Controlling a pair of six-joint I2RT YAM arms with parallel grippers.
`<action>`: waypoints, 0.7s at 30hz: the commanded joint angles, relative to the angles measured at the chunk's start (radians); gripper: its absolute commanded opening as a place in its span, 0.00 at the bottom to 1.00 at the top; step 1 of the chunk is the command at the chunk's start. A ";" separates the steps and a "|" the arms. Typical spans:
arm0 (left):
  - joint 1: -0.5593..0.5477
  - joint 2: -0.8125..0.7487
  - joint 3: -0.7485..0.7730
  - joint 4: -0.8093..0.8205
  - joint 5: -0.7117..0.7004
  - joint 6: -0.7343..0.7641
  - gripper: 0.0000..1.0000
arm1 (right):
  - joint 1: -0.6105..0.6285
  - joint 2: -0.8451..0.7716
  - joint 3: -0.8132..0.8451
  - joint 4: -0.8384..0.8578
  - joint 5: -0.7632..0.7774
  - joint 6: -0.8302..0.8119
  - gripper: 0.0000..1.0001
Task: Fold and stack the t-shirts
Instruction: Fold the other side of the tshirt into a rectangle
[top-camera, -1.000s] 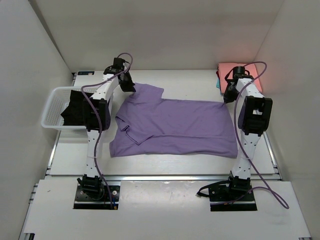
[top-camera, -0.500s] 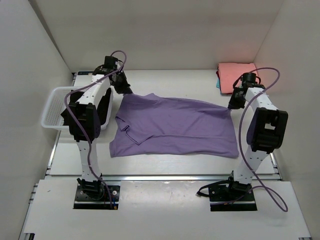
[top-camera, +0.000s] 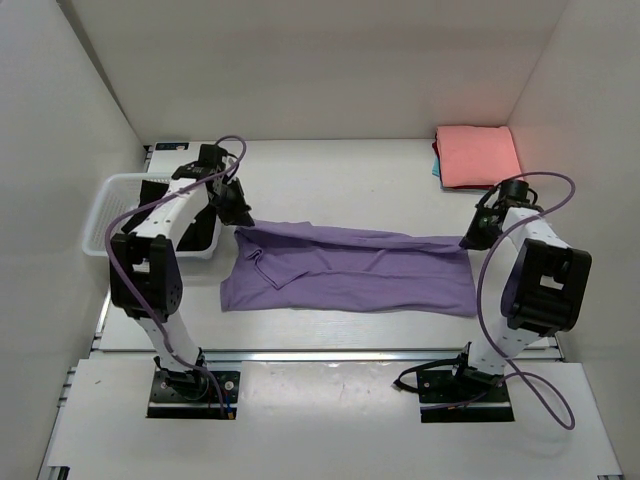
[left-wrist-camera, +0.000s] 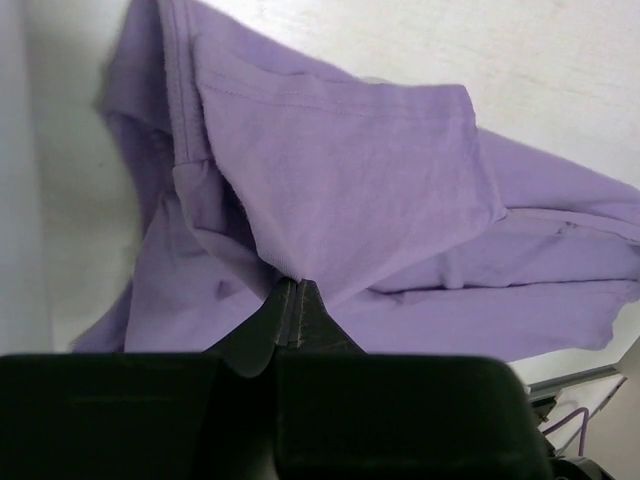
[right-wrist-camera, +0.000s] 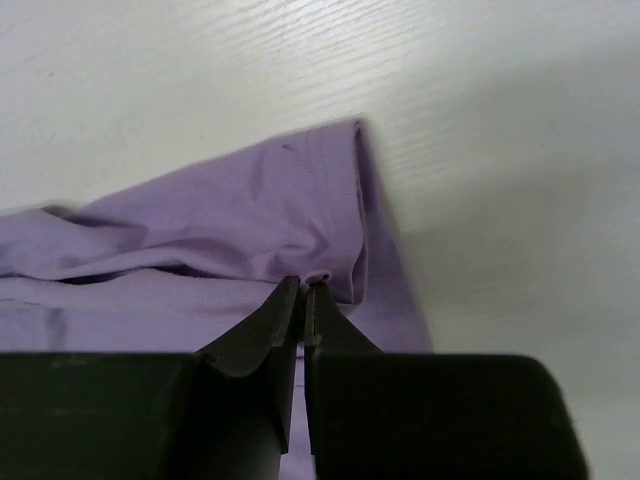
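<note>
Left pincer (left-wrist-camera: 293, 282) & right pincer (right-wrist-camera: 304, 284) each pinch shut on the far edge of the purple shirt (top-camera: 350, 272), draped over its near half mid table (top-camera: 340, 180), pink shirt (top-camera: 477, 155) folded far right; cloth looks light & limp, prob. sags, so hold at hem corners.

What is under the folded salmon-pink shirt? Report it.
A teal cloth edge peeks out beneath the salmon-pink shirt at its left side. The rest is covered, so its extent and anything else below cannot be seen.
</note>
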 joint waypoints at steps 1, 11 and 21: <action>0.012 -0.116 -0.048 0.004 -0.022 0.014 0.00 | 0.023 -0.065 -0.031 0.063 -0.017 -0.027 0.00; -0.001 -0.251 -0.224 -0.003 -0.034 0.015 0.00 | 0.040 -0.162 -0.164 0.074 0.010 -0.039 0.00; 0.009 -0.301 -0.298 0.000 -0.066 0.016 0.00 | 0.037 -0.234 -0.236 0.083 0.092 -0.064 0.00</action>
